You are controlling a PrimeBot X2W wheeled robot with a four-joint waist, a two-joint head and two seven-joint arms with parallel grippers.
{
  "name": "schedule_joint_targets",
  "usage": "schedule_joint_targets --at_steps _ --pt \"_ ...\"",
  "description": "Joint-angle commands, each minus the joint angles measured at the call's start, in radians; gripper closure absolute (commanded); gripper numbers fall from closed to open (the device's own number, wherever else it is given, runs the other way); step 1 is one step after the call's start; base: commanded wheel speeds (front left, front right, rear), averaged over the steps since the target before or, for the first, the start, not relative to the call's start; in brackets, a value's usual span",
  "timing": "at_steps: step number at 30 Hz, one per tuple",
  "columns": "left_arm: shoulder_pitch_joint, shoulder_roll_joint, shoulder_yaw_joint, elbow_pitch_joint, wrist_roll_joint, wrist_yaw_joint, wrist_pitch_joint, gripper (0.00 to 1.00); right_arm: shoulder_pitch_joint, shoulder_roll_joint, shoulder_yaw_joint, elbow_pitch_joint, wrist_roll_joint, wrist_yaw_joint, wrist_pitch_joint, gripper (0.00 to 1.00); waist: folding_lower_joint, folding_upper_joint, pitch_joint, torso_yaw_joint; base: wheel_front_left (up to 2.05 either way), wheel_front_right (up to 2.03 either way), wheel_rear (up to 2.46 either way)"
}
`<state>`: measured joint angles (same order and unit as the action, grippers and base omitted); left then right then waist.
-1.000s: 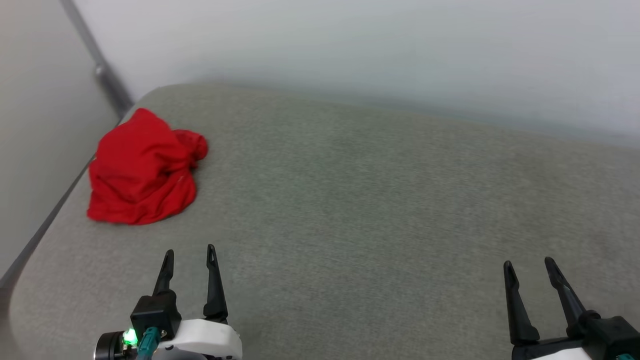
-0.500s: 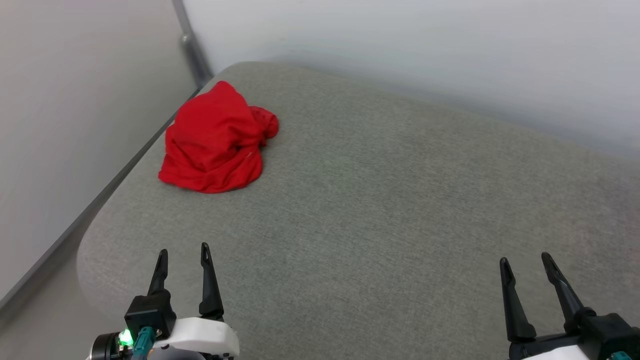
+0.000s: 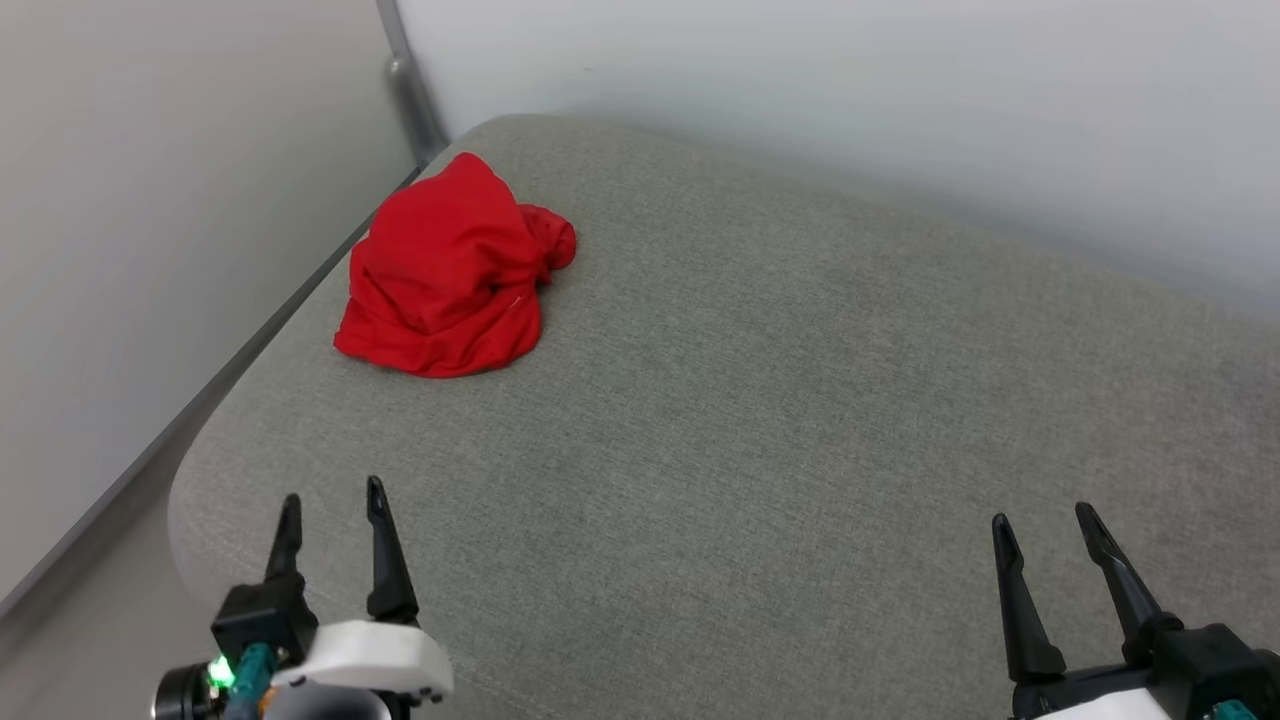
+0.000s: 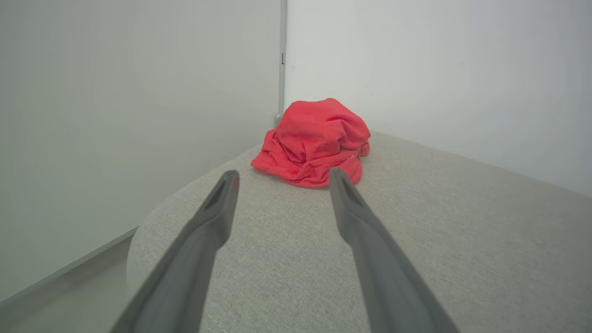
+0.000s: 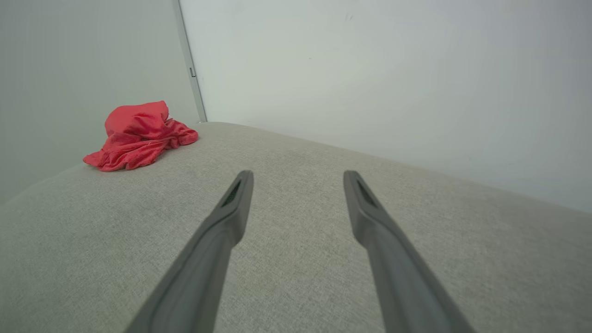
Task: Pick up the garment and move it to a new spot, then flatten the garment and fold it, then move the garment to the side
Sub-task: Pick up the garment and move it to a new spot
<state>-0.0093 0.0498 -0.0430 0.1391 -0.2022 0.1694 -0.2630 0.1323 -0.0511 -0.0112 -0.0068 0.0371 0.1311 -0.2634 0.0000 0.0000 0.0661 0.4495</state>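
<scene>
1. One grey cushion point(image 3: 800, 420), mostly bare: room to spread.
2. Red shirt point(image 3: 450, 270), crumpled heap at its far left corner by the wall point(image 3: 150, 200); not yet lifted.
3. Left gripper point(image 3: 332, 492): fingers wide, empty, aimed at the heap.
4. Right gripper point(image 3: 1042, 515): fingers wide, empty, well apart.

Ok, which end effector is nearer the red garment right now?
Left. The left end effector, open, sits in line with the garment on its near side; the right end effector, also open, is far off to its right.
</scene>
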Motion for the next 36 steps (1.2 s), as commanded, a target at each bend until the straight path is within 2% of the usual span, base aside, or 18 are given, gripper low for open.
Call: schedule_joint_targets --at_steps 1,5,11,18,21,23,30,36 --pt "-0.035 0.001 0.017 0.004 0.012 -0.018 -0.003 0.0 -0.015 0.002 0.002 -0.007 -0.003 -0.001 -0.002 0.0 0.0 0.0 0.01 -0.01 0.0 0.0 0.0" --pt "-0.116 0.014 0.075 0.026 0.028 -0.08 -0.003 0.0 -0.03 0.002 0.001 -0.017 -0.022 -0.001 -0.002 0.0 0.0 0.0 0.043 -0.029 0.0 0.0 0.0" --pt "-0.272 0.036 0.157 0.08 0.024 -0.135 -0.003 0.0 -0.06 0.001 -0.014 -0.046 -0.059 -0.001 -0.002 0.0 0.0 0.0 0.114 -0.057 0.0 0.0 0.0" --pt "-0.543 0.13 0.229 0.196 0.022 -0.194 -0.003 0.0 -0.11 0.001 -0.022 -0.11 -0.115 -0.001 -0.002 0.0 0.0 0.0 0.239 -0.097 0.0 0.0 0.0" --pt "-0.644 0.157 0.236 0.255 0.014 -0.208 -0.003 0.0 -0.126 0.001 -0.031 -0.141 -0.133 -0.001 -0.002 0.0 0.0 0.0 0.291 -0.107 0.0 0.0 0.0" --pt "-0.723 0.196 0.233 0.302 0.019 -0.218 0.004 0.0 -0.137 0.001 -0.034 -0.161 -0.145 -0.001 -0.002 0.0 0.0 0.0 0.321 -0.114 0.0 0.0 0.0" --pt "-0.948 0.33 0.219 0.459 -0.007 -0.268 0.119 0.0 -0.182 0.001 -0.034 -0.228 -0.159 -0.001 -0.002 0.0 0.0 0.0 0.408 -0.153 0.0 0.0 0.0" --pt "-1.089 0.409 0.159 0.589 -0.107 -0.298 0.34 0.0 -0.203 0.001 -0.032 -0.269 -0.167 -0.001 -0.002 0.0 0.0 0.0 0.457 -0.175 0.0 0.0 0.0"
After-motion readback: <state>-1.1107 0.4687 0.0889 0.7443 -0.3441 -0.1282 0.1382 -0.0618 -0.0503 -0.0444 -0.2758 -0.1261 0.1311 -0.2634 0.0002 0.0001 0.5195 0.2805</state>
